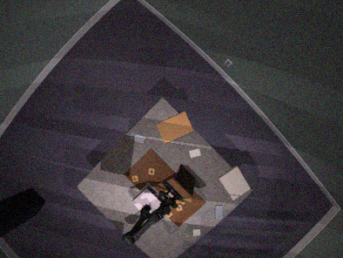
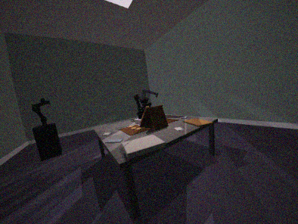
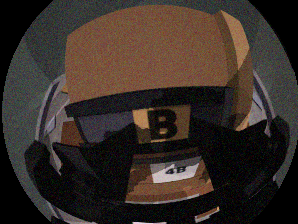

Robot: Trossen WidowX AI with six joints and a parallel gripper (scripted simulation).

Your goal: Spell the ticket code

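Observation:
My gripper (image 3: 162,124) is shut on a light wooden tile (image 3: 164,123) with a black B, upright in the wrist view. A large brown sloped board (image 3: 150,50) (image 1: 178,186) (image 2: 156,117) stands just beyond it; a dark band runs along its lower edge. I cannot tell whether the tile touches the rail. A white ticket (image 3: 187,173) reading 4B shows below the tile. Loose tiles lie in front of the board: one tile (image 1: 151,171), another tile (image 1: 135,179) on the left mat, and a tile (image 1: 178,207) on the right. The rail's contents are hidden.
Brown mats (image 1: 152,158) (image 1: 188,215) flank the board on the grey counter (image 1: 97,192). An orange sheet (image 1: 174,126) (image 2: 198,122), a white slab (image 1: 235,182) (image 2: 145,144), a small white card (image 1: 195,152) and a blue card (image 1: 218,212) lie around. Another arm's black pedestal (image 2: 47,141) stands apart.

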